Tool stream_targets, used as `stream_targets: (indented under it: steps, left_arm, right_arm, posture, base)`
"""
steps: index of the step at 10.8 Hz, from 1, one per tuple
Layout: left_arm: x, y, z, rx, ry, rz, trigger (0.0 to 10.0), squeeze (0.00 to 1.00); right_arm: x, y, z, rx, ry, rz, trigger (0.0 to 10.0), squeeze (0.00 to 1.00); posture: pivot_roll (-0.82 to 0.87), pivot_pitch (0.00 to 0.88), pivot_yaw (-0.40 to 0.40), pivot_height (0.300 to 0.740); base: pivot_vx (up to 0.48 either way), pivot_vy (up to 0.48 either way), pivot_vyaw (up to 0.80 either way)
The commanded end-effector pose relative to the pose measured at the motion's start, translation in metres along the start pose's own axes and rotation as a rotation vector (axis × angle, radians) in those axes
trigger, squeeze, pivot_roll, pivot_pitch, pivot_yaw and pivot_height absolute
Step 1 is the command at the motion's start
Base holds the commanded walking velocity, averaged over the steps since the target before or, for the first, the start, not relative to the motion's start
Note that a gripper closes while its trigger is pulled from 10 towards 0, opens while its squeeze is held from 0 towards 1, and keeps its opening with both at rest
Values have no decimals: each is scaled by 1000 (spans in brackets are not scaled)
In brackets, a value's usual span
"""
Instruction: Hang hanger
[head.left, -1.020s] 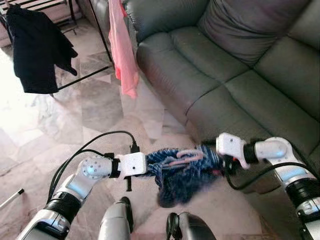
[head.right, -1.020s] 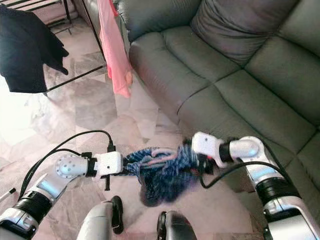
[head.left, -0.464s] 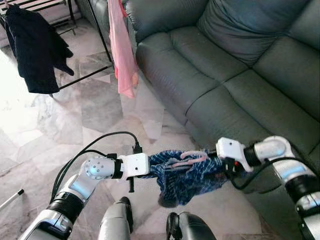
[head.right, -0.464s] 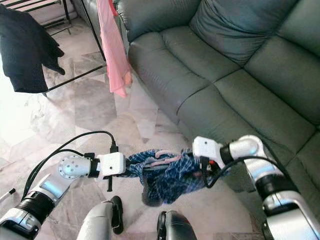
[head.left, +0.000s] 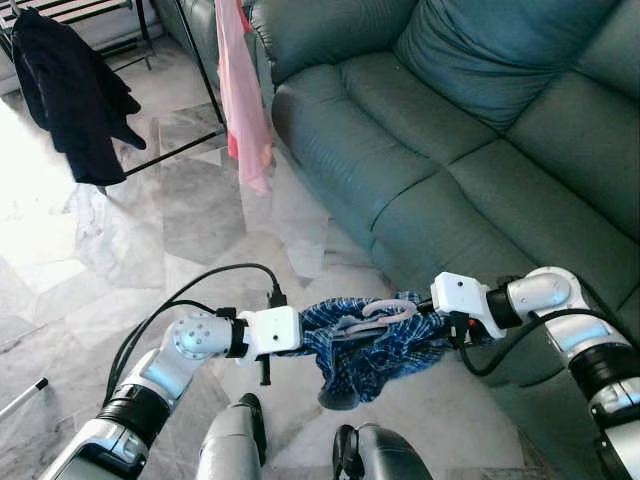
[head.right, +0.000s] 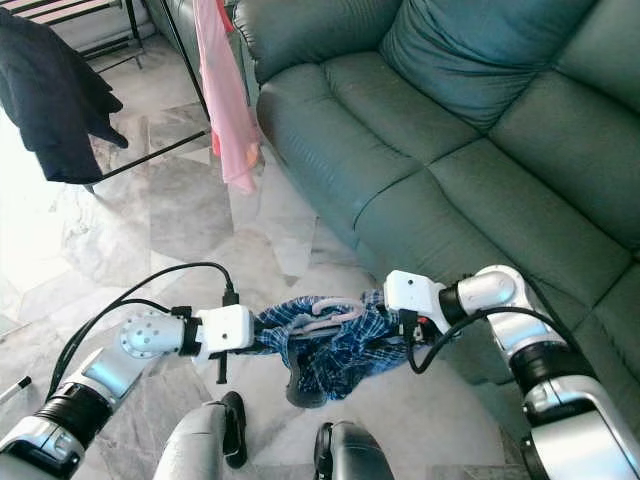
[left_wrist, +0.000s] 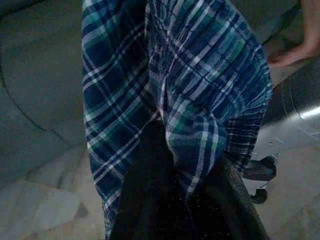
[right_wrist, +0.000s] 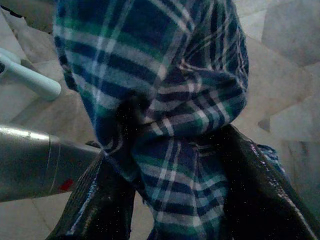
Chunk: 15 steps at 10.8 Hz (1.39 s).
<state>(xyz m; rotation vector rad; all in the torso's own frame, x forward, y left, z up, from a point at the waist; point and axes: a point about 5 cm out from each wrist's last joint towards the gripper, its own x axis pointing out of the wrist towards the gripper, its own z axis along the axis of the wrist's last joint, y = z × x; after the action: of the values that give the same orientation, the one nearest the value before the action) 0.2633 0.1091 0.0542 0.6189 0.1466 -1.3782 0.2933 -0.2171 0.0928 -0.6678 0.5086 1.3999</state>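
Note:
A blue plaid garment (head.left: 372, 345) on a pale pink hanger (head.left: 375, 315) is stretched between my two grippers, low over the marble floor in front of the sofa. My left gripper (head.left: 305, 342) is shut on the garment's left end; its dark fingers (left_wrist: 150, 195) pinch the plaid cloth (left_wrist: 190, 100). My right gripper (head.left: 428, 322) is shut on the right end, with cloth (right_wrist: 165, 115) bunched between its fingers (right_wrist: 95, 200). The hanger's hook curls up over the cloth's top. A fold of the garment droops beneath.
A dark green sofa (head.left: 460, 130) runs along the right. A black clothes rack (head.left: 200, 60) stands at the far left with a pink garment (head.left: 243, 90) and a black garment (head.left: 75, 90) hanging on it. Marble floor (head.left: 150, 230) lies between.
The camera has not shifted. The garment is held a little flatter and more spread between both grippers, and the hanger now sits more on top. Both grips are unchanged.

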Motion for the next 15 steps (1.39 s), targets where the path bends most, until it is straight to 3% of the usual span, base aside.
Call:
stream_targets:
  steps: [1,5,11,12,13,14,15]
  left_arm:
    - [5,-7,1,10,1,-43,0,0]
    - [8,-10,-2,5,16,-61,0,0]
    - [10,1,-7,66,71,56,0,0]
    - [10,3,-9,59,85,83,4706,0]
    - [11,3,-11,60,91,100,6235,0]
    - [11,5,-14,79,119,139,10000,0]
    - [10,5,-18,79,141,151,10000,0]
  right_arm:
    - [-8,-3,0,1,9,8,0,0]
    - [-14,-7,4,7,-4,22,0,0]
    - [5,14,-3,66,-83,45,0,0]
    - [13,17,1,63,-120,16,0,0]
    - [19,21,4,71,-151,8,0,0]
    - [27,27,3,76,-155,2,0,0]
    - [31,29,0,48,-114,-30,0,0]
  posture:
    - [-72,188,-40,740]
    - [-73,185,-43,740]
    - [-78,192,-47,740]
    - [-80,192,-46,740]
    - [-79,194,-47,740]
    - [-79,193,-47,740]
    - [-78,190,-49,740]
  base:
    - [0,0,0]
    - [0,0,0]
    - [0,0,0]
    - [0,0,0]
    - [0,0,0]
    - [0,0,0]
    - [0,0,0]
